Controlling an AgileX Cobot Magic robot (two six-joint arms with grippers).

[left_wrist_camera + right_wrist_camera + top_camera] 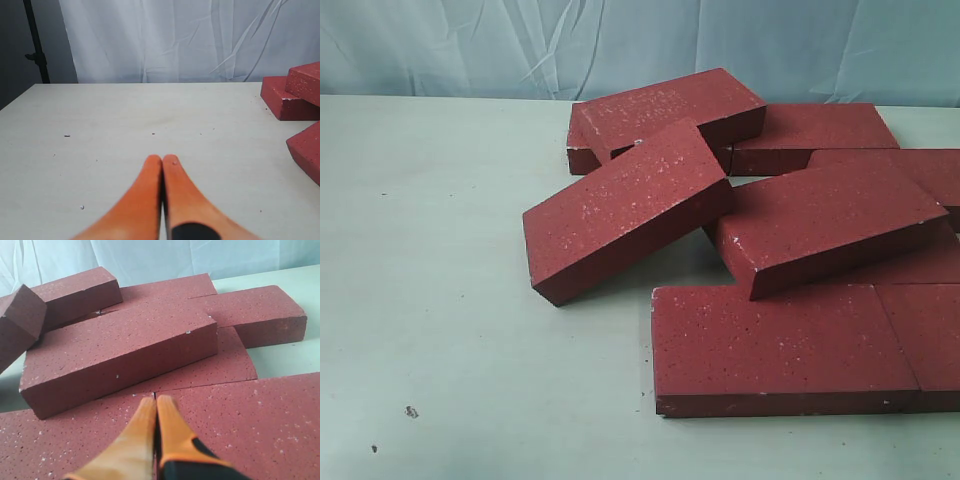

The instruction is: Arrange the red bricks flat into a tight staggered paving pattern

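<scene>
Surface (470, 300): pale — bricks (625, 210) heaped, some tilted.
Left end effector (162, 159): together, over the surface.
Right end effector (155, 401): together — over bricks.

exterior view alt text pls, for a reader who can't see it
A jumbled pile of red bricks sits on the right of a pale table: two lie flat side by side at the front, others lean tilted across their neighbours. A wrinkled pale blue cloth hangs behind.

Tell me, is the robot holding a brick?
No, nothing is held. The left gripper is shut over the table, and the right gripper is shut over the bricks.
</scene>
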